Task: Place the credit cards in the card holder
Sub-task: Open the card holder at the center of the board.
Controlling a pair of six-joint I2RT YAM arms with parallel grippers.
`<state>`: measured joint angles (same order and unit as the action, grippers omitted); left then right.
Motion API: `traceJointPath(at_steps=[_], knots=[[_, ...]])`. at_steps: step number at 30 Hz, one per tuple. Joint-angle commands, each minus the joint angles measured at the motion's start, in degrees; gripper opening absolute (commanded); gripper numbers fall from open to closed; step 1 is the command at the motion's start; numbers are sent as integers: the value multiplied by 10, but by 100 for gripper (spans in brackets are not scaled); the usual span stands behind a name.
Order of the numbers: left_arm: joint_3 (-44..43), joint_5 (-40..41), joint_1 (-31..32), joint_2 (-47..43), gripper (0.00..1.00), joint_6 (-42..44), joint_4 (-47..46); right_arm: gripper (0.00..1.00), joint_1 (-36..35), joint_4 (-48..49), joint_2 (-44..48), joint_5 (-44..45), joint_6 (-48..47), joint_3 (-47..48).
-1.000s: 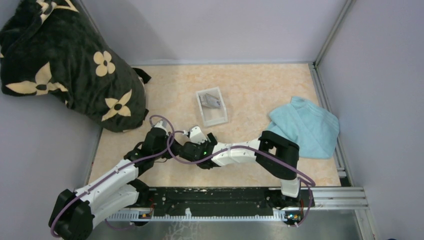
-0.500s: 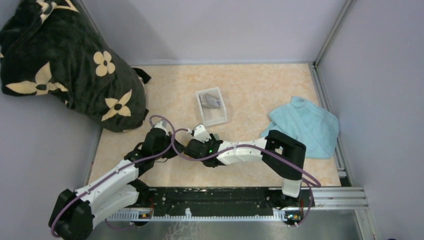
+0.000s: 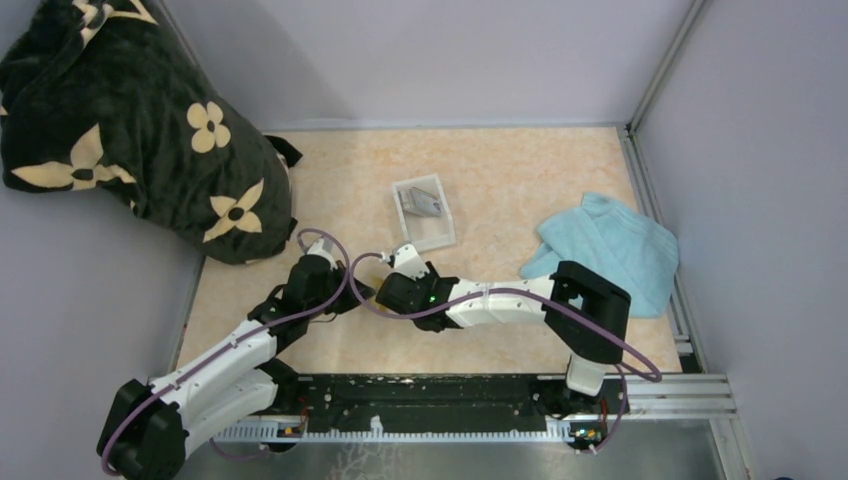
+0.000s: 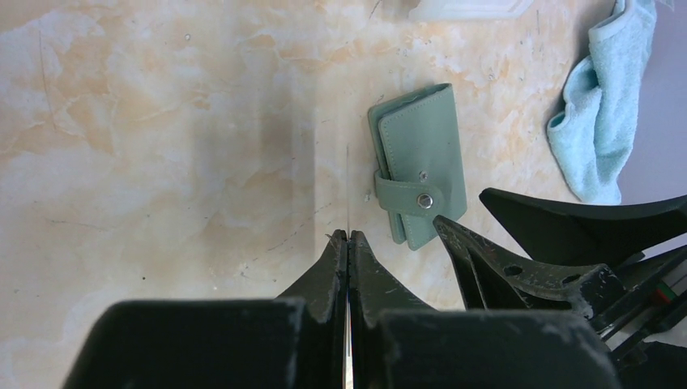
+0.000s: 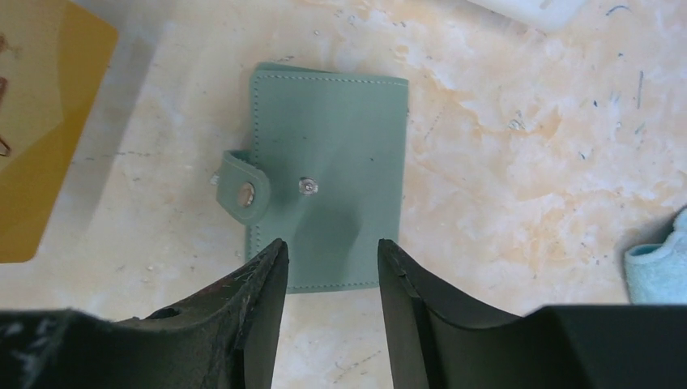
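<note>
Card holder [image 5: 332, 162] closed (lying flat), grey card [image 3: 422, 203] in tray [image 3: 432, 237]

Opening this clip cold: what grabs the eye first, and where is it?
The closed grey-green card holder lies flat mid-scene, and the right gripper hangs over its near edge with its fingers parted. Right beside it, the left gripper is shut on an orange-yellow card, which shows only as a thin edge from that gripper's own wrist camera. In the top view, a black flowered bundle fills the far left corner.
</note>
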<state>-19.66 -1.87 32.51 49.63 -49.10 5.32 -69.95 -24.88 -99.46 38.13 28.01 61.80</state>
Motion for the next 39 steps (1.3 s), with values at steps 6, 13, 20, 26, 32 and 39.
traceJointPath(at_steps=[6,13,20,26,32,39], knots=[[-33,-32,17,19,0,31,-58,53,18,-19,88,35,19,-29],[-113,-42,66,82,0,62,-58,53,39,-14,108,30,37,-49],[-169,5,134,152,0,60,-37,52,69,16,128,-18,69,-86],[-205,53,171,227,0,37,-7,51,91,37,154,-43,75,-109],[-241,113,192,279,0,3,30,50,97,52,163,-66,69,-118],[-240,178,204,275,0,-36,58,50,106,68,153,-97,58,-124]])
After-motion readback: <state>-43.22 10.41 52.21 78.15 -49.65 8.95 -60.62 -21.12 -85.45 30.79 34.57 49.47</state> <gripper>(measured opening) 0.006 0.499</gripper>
